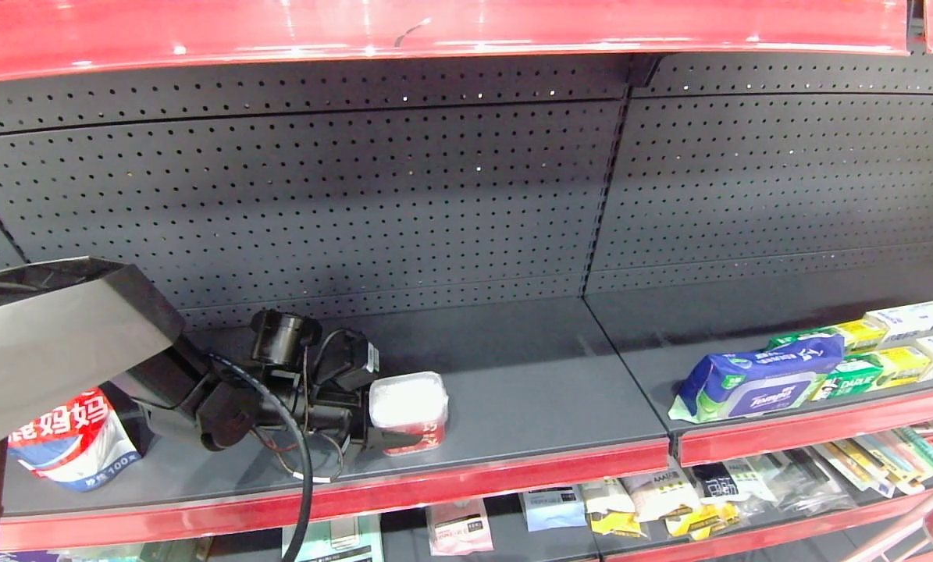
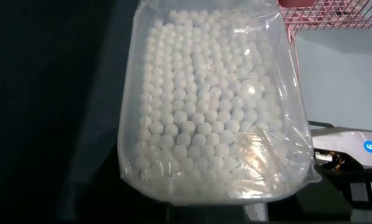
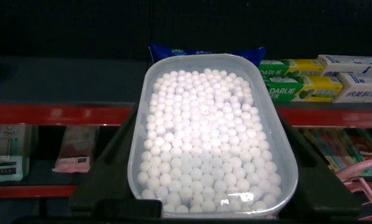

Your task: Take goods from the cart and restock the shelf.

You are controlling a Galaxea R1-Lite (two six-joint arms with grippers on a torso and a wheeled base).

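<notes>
A clear box of white balls with a red label [image 1: 407, 406] rests on the grey shelf [image 1: 528, 390], near its front edge. My left gripper [image 1: 392, 417] comes in from the left, and its fingers are shut on that box. In the left wrist view the same box [image 2: 211, 124] is very close, wrapped in clear film. A second box of white balls [image 3: 204, 137] is held in my right gripper [image 3: 204, 155], with a dark finger [image 3: 108, 162] on each side of it. This box hangs in front of the shelf edge [image 3: 61, 115].
A red, white and blue bag [image 1: 68, 445] stands at the shelf's far left. A blue wipes pack [image 1: 755, 378] and toothpaste boxes [image 1: 888, 351] lie on the right section. Packets fill the lower shelf [image 1: 653, 499]. The pink cart [image 1: 903, 531] is at lower right.
</notes>
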